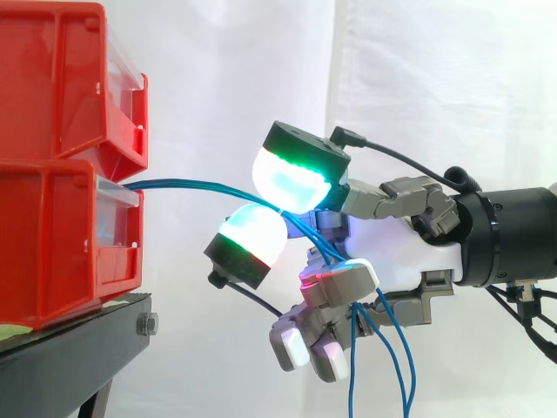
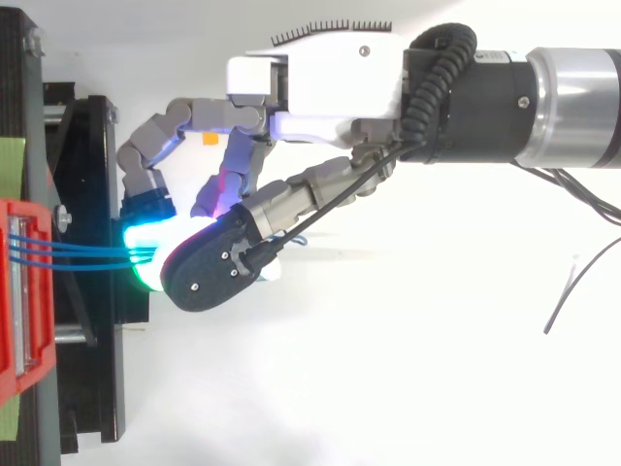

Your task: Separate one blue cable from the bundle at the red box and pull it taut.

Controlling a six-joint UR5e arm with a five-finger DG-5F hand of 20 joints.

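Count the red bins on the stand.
2, stacked: the upper red bin sits on the lower red bin, which rests on the black stand. The blue cables come out of the lower one. Others may be hidden behind.

Hand (image 1: 409, 251) level from the right, wrist horizontal, green-glowing fingers (image 1: 291, 178) curled and pinched together.

Your side camera looks level and close across the hand (image 1: 396, 254) to the red bins (image 1: 54, 235) at left; your top camera looks down on both.

Blue cables (image 1: 187, 184), red bins (image 1: 52, 131), black stand (image 1: 70, 357), white curtain (image 1: 435, 87).
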